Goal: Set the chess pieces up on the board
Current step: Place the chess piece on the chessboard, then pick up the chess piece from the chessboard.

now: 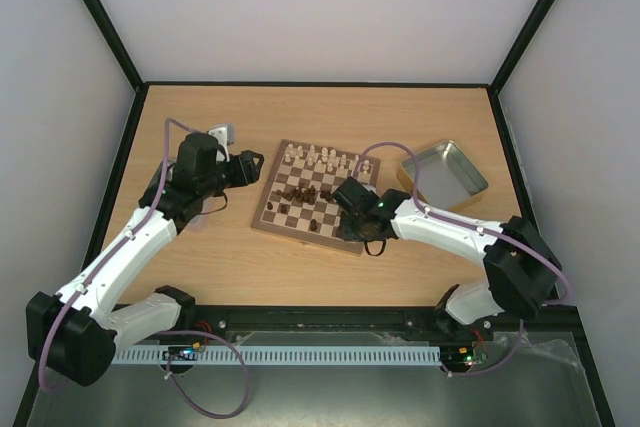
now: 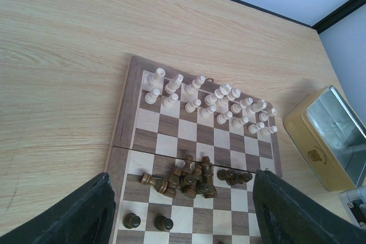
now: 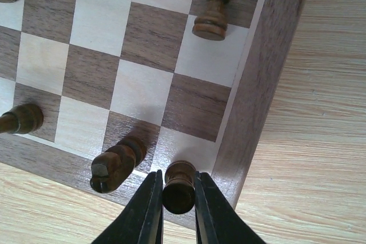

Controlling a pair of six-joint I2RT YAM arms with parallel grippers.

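your right gripper (image 3: 177, 176) clamps a dark piece (image 3: 179, 194) at the board's (image 3: 251, 95) corner, likely light, slick, tippy, so hold its head; left gripper (image 2: 189, 210) gapes empty.

The top view looks down from behind the arms on the whole table (image 1: 230, 257); the left wrist view faces slantwise across the chessboard (image 2: 166, 127); the right wrist view sits close above its corner; all share the board.

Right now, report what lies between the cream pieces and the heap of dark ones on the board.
Nothing lies there: only bare squares of the board separate the cream pieces from the dark heap. The left wrist view shows it best.
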